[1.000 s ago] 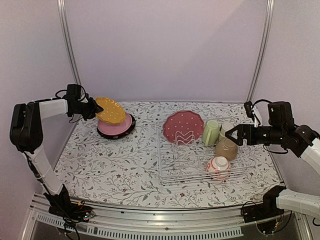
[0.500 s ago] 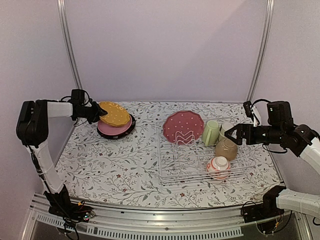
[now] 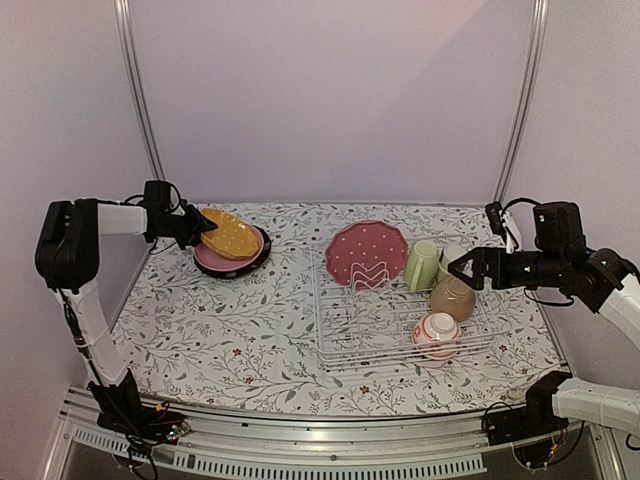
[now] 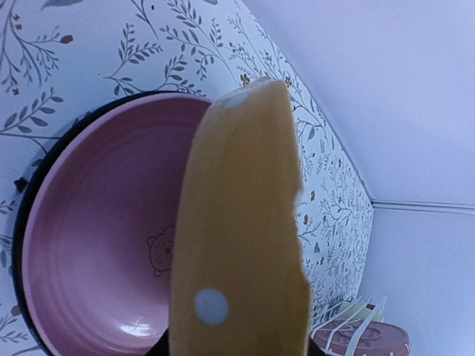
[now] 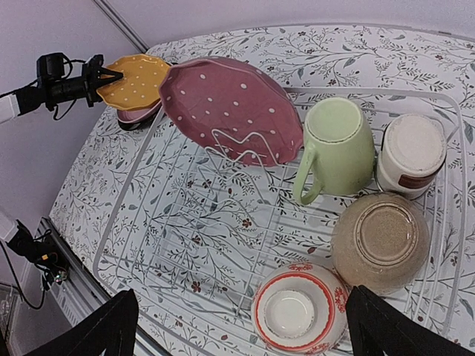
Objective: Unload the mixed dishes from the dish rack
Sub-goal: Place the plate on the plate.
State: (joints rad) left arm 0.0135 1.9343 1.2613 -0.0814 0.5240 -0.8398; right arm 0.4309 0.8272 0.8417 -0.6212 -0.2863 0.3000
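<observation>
My left gripper [image 3: 196, 226] is shut on the rim of the orange plate [image 3: 232, 233], holding it tilted low over the pink plate [image 3: 222, 259], which lies in a dark-rimmed plate. In the left wrist view the orange plate [image 4: 237, 222] hides the fingers, with the pink plate [image 4: 96, 237] behind it. The white dish rack [image 3: 345, 335] holds the upright maroon dotted plate [image 3: 367, 252], pale green cup [image 3: 421, 264], grey-white cup [image 3: 453, 254], tan bowl [image 3: 453, 297] and white-and-red bowl [image 3: 437, 334]. My right gripper [image 3: 463, 268] hangs open above the bowls [image 5: 300, 310].
The floral tablecloth [image 3: 230, 320] covers the table. Metal frame posts [image 3: 135, 90] stand at the back corners against the lilac wall. The rack's left half [image 5: 200, 222] holds bare wires and prongs. The plate stack sits at the back left near the wall.
My left gripper has brought the orange plate down and slightly right, from raised above the pink plate to low over it. The right arm has not moved.
</observation>
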